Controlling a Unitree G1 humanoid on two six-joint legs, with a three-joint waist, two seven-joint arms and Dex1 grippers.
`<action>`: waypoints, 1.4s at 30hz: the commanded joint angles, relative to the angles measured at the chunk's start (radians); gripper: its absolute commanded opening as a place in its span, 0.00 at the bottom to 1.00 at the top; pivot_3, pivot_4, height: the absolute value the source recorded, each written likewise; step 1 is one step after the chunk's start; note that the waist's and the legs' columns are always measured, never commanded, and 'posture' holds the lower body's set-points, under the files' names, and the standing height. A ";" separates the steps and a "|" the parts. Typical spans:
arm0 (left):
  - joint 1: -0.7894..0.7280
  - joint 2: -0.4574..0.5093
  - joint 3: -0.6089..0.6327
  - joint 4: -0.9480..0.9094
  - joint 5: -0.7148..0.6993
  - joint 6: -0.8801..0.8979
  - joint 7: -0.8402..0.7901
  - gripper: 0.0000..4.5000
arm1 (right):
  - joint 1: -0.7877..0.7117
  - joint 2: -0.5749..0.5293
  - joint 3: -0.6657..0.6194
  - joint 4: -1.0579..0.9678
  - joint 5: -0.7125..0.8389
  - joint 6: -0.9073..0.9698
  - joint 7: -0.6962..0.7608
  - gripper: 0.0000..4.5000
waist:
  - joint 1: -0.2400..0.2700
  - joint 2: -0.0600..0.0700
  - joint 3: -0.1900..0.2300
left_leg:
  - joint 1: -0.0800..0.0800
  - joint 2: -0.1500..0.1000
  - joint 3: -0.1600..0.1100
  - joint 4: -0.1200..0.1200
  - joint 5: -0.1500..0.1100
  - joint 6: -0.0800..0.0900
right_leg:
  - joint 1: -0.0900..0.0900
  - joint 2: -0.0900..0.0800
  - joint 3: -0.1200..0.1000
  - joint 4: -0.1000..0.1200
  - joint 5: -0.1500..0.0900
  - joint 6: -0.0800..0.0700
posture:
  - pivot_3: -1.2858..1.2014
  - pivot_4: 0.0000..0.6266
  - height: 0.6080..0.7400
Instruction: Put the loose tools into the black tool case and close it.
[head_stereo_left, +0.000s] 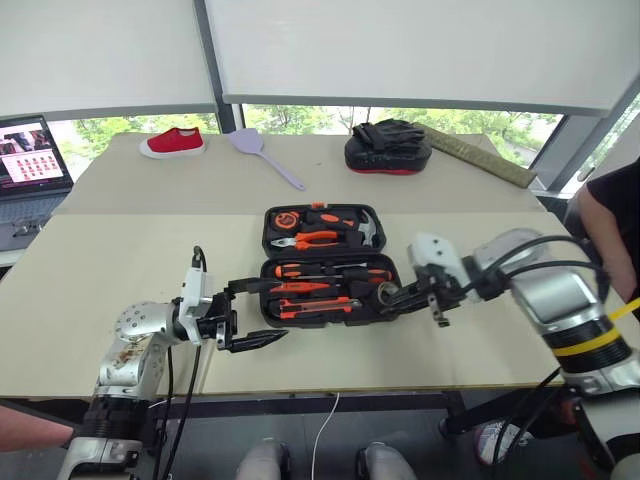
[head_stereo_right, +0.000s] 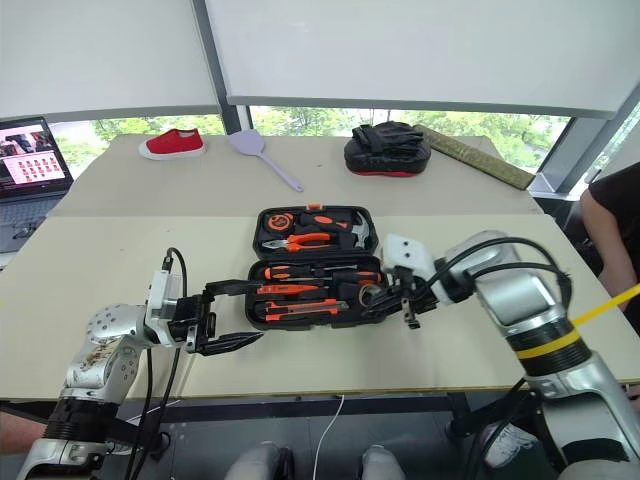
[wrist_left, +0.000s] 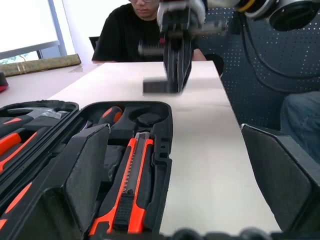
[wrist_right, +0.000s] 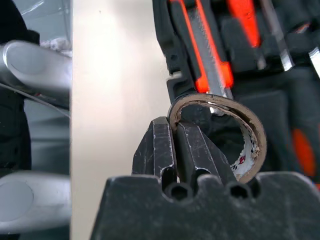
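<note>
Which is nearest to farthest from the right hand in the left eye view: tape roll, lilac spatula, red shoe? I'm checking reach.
1. Tape roll: pinched in the right hand, over the open case's right end.
2. Spatula: far side of the table, left of centre.
3. Red shoe: far left corner.

I see a black tool case holding orange-and-black tools — a brown-rimmed tape roll, a red shoe far left, a lilac spatula, a beige table.
</note>
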 joint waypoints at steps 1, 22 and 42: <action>0.011 0.000 0.001 -0.011 0.003 -0.029 -0.005 1.00 | -0.048 0.023 0.011 0.089 -0.055 -0.050 -0.033 0.01 | -0.001 0.000 0.000 | 0.000 0.000 0.000 0.000 0.000 0.000 | 0.000 0.000 0.000 0.000 0.000 0.000 | 0.52 0.24 1.00; 0.025 -0.002 -0.010 -0.023 0.025 -0.034 0.046 1.00 | -0.132 0.074 0.122 0.197 -0.169 -0.015 0.048 0.37 | -0.001 0.000 0.000 | 0.000 0.001 0.001 0.000 0.000 0.000 | -0.001 0.000 -0.001 0.001 0.000 0.000 | 0.52 0.24 1.00; -0.205 0.041 0.096 0.243 0.150 0.217 0.544 0.46 | -0.142 0.043 -0.194 0.532 -0.086 -0.474 -0.250 0.44 | -0.002 -0.002 0.002 | -0.002 0.000 0.007 -0.002 0.001 -0.002 | -0.004 0.000 0.000 0.002 0.001 0.000 | 0.52 0.24 1.00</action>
